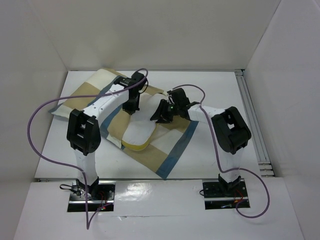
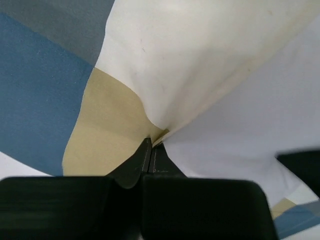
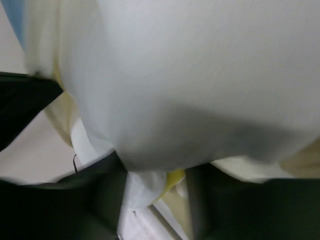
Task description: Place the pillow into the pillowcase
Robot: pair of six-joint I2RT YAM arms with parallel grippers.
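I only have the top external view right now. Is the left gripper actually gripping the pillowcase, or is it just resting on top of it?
Observer: It is gripping. The left wrist view shows the left gripper with its jaws pressed together on a pinched fold of the pillowcase, right where a tan block meets a cream one.
Operator: And the right one, does it have the pillow?
Observer: In the right wrist view, white cloth of the pillow and a bit of its yellow band sit between the fingers of the right gripper. That picture is blurred, so I cannot tell whether they clamp it.
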